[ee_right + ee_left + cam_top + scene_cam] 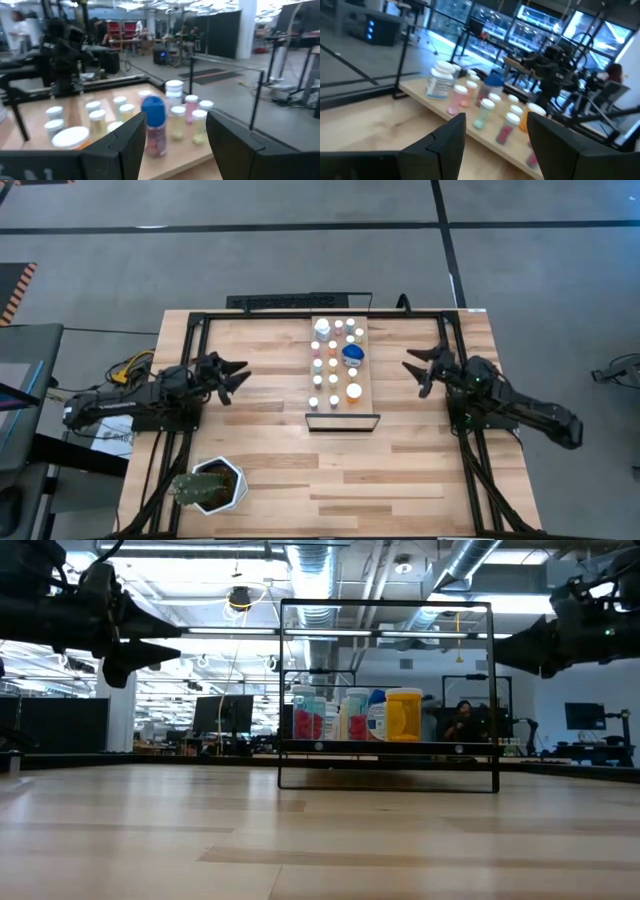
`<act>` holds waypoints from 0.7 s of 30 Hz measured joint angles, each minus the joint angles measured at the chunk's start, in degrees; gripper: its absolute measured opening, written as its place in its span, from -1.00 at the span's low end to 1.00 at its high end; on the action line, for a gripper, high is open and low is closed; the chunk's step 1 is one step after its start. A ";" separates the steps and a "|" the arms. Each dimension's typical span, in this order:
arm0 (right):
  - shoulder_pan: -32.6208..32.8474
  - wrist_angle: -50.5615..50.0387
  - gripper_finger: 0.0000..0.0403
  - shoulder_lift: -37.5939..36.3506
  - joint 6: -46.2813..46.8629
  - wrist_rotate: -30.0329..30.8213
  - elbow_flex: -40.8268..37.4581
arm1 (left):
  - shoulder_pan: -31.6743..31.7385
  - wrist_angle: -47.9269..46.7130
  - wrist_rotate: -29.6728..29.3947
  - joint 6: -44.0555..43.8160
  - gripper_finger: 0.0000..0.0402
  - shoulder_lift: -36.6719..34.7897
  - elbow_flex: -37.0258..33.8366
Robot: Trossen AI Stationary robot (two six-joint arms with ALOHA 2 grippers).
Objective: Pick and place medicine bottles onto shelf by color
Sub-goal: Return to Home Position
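The shelf (362,405), a long light-wood board with a thin dark frame (343,422) at its near end, lies at the table's middle. Several small medicine bottles (333,365) stand upright on it in rows, among them a wider blue one (352,354). My left gripper (238,377) hovers open to the left of the shelf, pointing level toward it, with nothing between its fingers (450,142). My right gripper (415,372) hovers open to the shelf's right, also level and empty. A blue-capped bottle (154,125) shows ahead of it.
A white hexagonal plant pot (210,485) stands near the table's front left corner. Black rails (190,360) run along the table's left and right sides beside the arms. Bare wood lies between each gripper and the shelf, and in front of the frame.
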 joint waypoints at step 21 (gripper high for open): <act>-15.78 -0.22 0.13 -0.04 0.00 -0.02 0.00 | 13.05 0.06 0.26 0.00 -0.01 -4.40 0.00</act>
